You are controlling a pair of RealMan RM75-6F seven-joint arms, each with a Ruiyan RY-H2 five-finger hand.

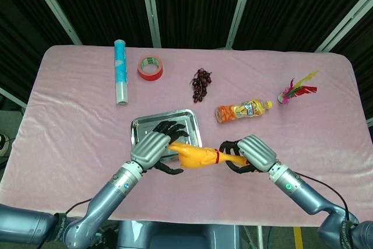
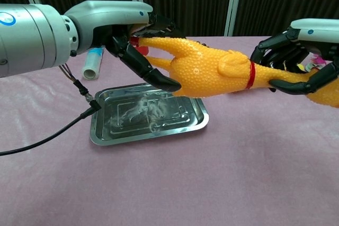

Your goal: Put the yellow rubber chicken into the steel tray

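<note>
At the near edge of the pink table (image 1: 70, 121), around 6 o'clock, the yellow rubber chicken (image 1: 197, 156) is held in the air between both hands, lying level with its neck toward 3 o'clock and its legs toward 9 o'clock. The neck end is gripped by the right hand (image 1: 247, 154), whose fingers (image 2: 275, 48) are wrapped around it just past the red collar. The leg end is grasped by the left hand (image 1: 154, 150), its dark fingers (image 2: 153, 72) curled under and over the legs and lower body. Just beyond and beneath the chicken's leg end, the steel tray (image 1: 139, 125) lies flat on the cloth; the chicken is carried above its near edge and is not touching it.

Farther back, an orange drink bottle (image 1: 242, 110) lies on its side at 2 o'clock, with a feathered shuttlecock (image 1: 296, 90) beyond it to the right. A bunch of dark grapes (image 1: 201, 84) sits toward 12 o'clock. At 11 o'clock, a red tape roll (image 1: 150, 67) and a blue-and-white tube (image 1: 120, 72) are placed side by side.
</note>
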